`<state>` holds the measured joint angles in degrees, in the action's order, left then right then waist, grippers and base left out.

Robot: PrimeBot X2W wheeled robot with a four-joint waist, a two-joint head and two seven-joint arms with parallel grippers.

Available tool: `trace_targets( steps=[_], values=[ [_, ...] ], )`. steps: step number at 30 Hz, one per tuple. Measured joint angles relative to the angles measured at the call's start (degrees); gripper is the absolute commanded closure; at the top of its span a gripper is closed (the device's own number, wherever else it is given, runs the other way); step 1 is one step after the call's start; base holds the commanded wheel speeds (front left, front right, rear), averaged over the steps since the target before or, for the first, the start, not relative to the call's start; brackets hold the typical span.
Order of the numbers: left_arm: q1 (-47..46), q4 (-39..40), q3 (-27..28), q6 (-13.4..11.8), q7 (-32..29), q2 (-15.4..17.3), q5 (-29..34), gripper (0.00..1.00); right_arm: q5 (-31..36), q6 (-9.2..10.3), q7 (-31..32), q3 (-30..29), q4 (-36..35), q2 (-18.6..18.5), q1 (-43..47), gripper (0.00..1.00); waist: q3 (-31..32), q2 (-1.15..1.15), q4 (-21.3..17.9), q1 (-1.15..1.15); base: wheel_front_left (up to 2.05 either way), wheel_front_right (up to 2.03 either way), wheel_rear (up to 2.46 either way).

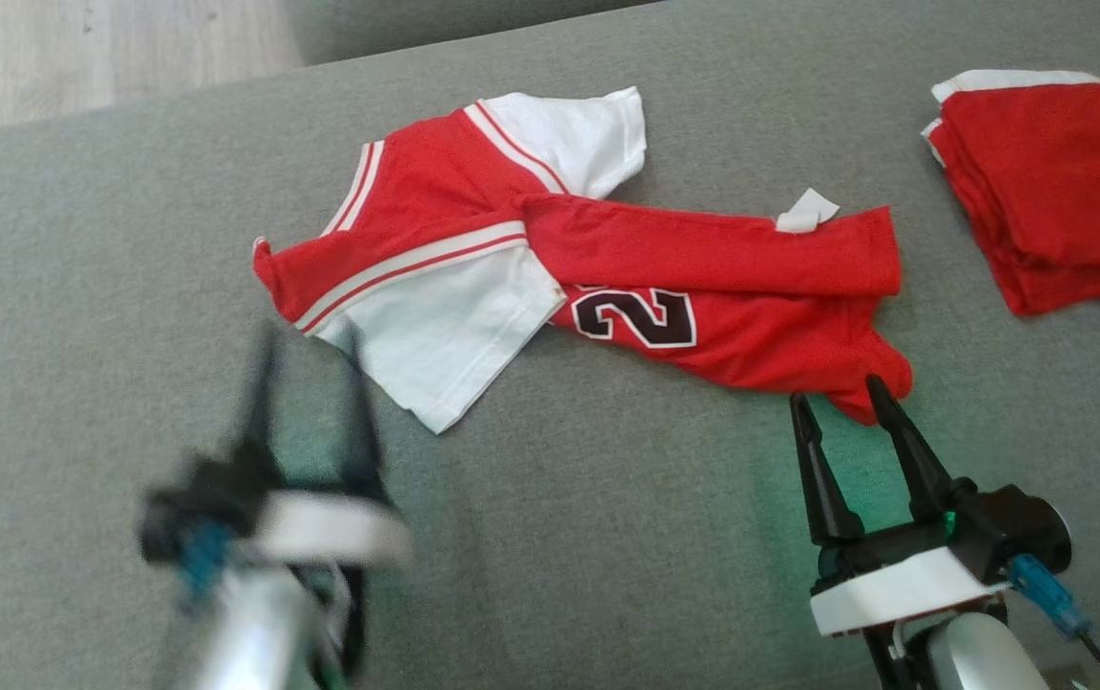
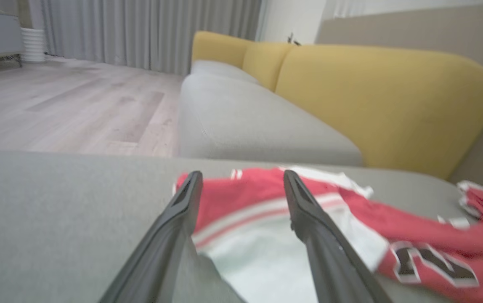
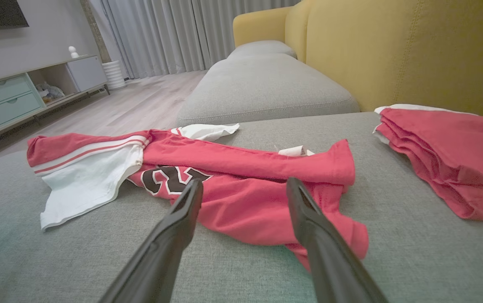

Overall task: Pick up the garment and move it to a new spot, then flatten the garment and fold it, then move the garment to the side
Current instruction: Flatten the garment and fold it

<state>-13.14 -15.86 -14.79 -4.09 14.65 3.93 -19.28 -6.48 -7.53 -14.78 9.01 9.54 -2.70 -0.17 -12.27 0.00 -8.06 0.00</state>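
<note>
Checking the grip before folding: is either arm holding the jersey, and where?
Nothing is held. Both jaws stand open: the left by the white sleeve of the jersey, the right by its red hem corner.

The red-and-white jersey [image 1: 607,278] lies crumpled across the frame's centre, white sleeves at left, its number showing.

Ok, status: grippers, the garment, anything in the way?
Left gripper open, blurred, near the white sleeve. Right gripper open at the red hem. Garment rumpled on the grey cushion, not yet flat. Folded red stack off to the right, apart.
</note>
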Motion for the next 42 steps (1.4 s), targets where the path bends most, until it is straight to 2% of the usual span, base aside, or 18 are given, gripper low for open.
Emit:
trace_targets(
  steps=[4, 7, 11, 16, 21, 22, 23, 24, 25, 26, 35, 39, 42],
  values=[
    [6.03, 0.7, -5.72, 0.13, -0.01, -0.46, 8.34, 0.0, -0.01, 0.0, 0.0, 0.2, 0.41, 0.0, -0.03, 0.0, -0.04, 0.0, 0.67, -0.01, 0.0, 0.0, 0.0],
    [6.12, -1.14, -8.53, 0.15, -0.01, -0.62, 12.56, 0.0, -0.01, 0.0, 0.0, 0.43, 0.47, 0.0, -0.4, 0.0, -0.23, 0.0, 0.87, 0.0, 0.0, 0.0, 0.0],
    [4.42, -7.33, -10.18, 0.21, -0.01, -0.58, 15.72, 0.0, -0.01, 0.0, 0.0, 1.32, 0.52, 0.0, -0.54, 0.0, -0.48, 0.0, 0.55, -0.01, 0.0, 0.0, 0.0],
    [0.89, -13.92, -9.75, -1.92, -0.02, -0.67, 15.79, 0.0, -0.01, 0.0, 0.0, 1.74, 0.71, -0.02, -0.55, 0.0, -0.91, 0.0, -0.66, 0.0, 0.0, 0.0, 0.0],
    [-1.91, -19.19, -9.49, -2.44, -0.02, -0.9, 14.64, 0.0, -0.09, 0.0, 0.0, 1.83, 0.81, -0.03, -0.56, 0.0, -1.08, 0.0, -1.72, 0.0, 0.0, 0.0, 0.0],
    [-2.07, -19.57, -9.49, -2.44, -0.02, -0.92, 14.17, 0.09, -0.09, 0.0, 0.0, 1.85, 0.85, -0.03, -0.56, 0.0, -1.04, 0.0, -1.9, 0.0, 0.0, 0.0, 0.0],
    [-2.15, -19.81, -9.49, -2.44, -0.01, -0.93, 13.99, 0.41, -0.09, 0.0, 0.0, 1.87, 0.87, -0.03, -0.56, 0.0, -1.0, 0.0, -2.04, 0.0, 0.0, 0.0, 0.0],
    [-2.15, -19.89, -9.5, -2.44, -0.01, -0.93, 13.8, 0.61, -0.09, 0.0, 0.0, 1.88, 0.87, -0.03, -0.56, 0.0, -0.97, 0.0, -2.15, -0.01, 0.0, 0.0, 0.0],
    [-2.19, -19.87, -9.53, -2.44, -0.01, -0.93, 13.67, 0.91, -0.09, 0.0, 0.0, 1.85, 0.87, -0.03, -0.55, 0.0, -0.95, 0.0, -2.19, -0.01, 0.0, 0.0, 0.0],
    [-2.24, -19.86, -9.58, -2.45, -0.01, -0.93, 13.67, 1.0, -0.09, 0.0, 0.0, 1.82, 0.87, -0.03, -0.55, 0.0, -0.93, 0.0, -2.17, 0.0, 0.0, 0.0, 0.0],
    [-2.33, -16.52, -10.22, -2.97, -0.02, -0.98, 13.62, 1.0, -0.09, 0.0, 0.0, 1.56, 1.08, -0.04, -0.48, 0.0, 0.11, 0.0, -0.73, 0.0, 0.0, 0.0, 0.0],
    [-1.79, -10.9, -9.65, -3.16, -0.02, -0.98, 13.66, 1.0, -0.09, 0.0, 0.0, 1.1, 1.03, -0.03, -0.38, 0.0, 0.89, 0.0, 0.35, 0.0, 0.0, 0.0, 0.0],
    [-0.4, -5.64, -8.43, -4.46, -0.02, -0.55, 14.0, 1.0, -0.1, 0.0, 0.0, -0.71, 1.11, -0.02, -0.32, 0.0, 1.21, 0.0, 1.33, -0.01, 0.0, 0.0, 0.0]
  ],
)
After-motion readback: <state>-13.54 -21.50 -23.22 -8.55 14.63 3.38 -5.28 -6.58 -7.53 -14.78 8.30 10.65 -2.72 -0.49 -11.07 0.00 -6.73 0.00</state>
